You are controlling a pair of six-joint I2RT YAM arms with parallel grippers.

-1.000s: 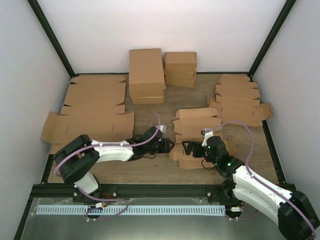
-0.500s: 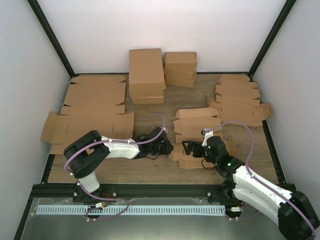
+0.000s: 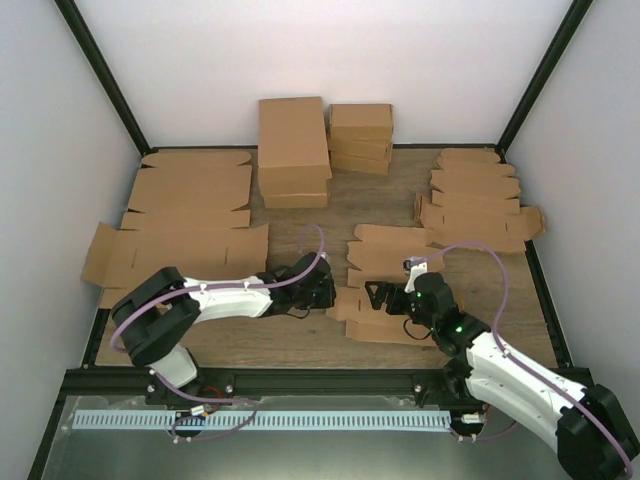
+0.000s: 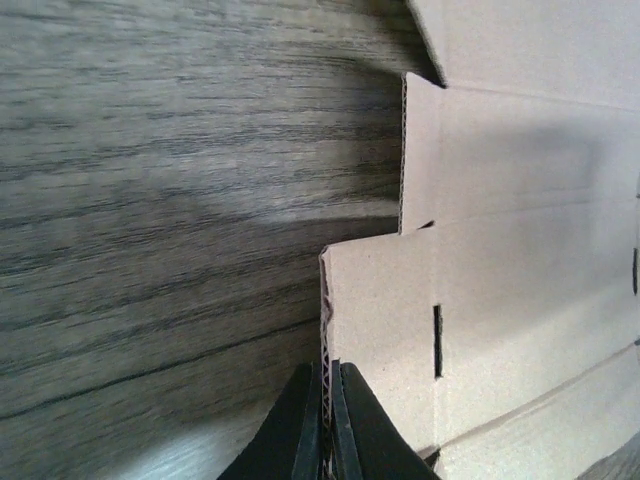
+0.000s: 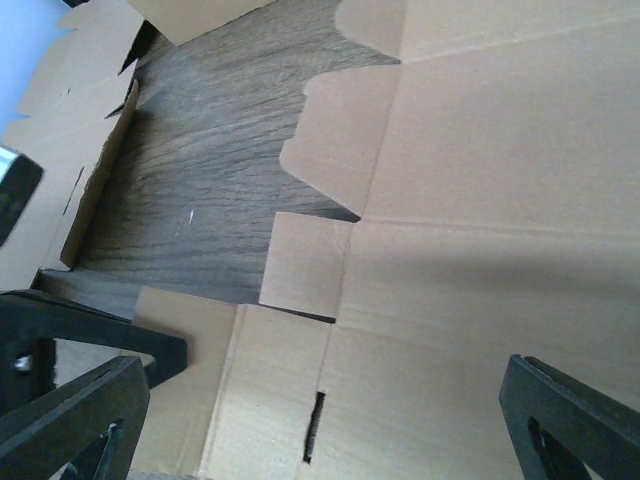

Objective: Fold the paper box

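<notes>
- Brown corrugated cardboard, die-cut with side flaps, makes up the paper box (image 3: 390, 262). It is laid mostly flat on the wood-grain counter (image 3: 290, 345), between the left jaws and the right jaws.
- The left jaws are closed on the box's outer side flap (image 4: 375, 330). Its fluted edge is pinched between the two black fingers (image 4: 297, 438) at the bottom of the left wrist view.
- The right jaws are spread wide and hold nothing. The box's broad middle panel (image 5: 470, 300) lies beneath and between them, and no contact can be made out.
- The step in hand is judged to be an early one, with the first side flap gripped for folding. No wall of the box is seen standing upright yet.
- For the next move, the flat box would probably have to be dragged farther left by the left jaws. The panel would meanwhile be left free by the right jaws so that the light board is dragged along.
- A narrow slot (image 4: 437, 340) is cut in the board just beyond the left jaws. A tab would presumably be lined up with it later.
- No brand, label or writing can be read; every visible face is plain.
- Large flat brown cardboard sheets (image 3: 180, 240) lie well behind the left jaws and are not involved.
</notes>
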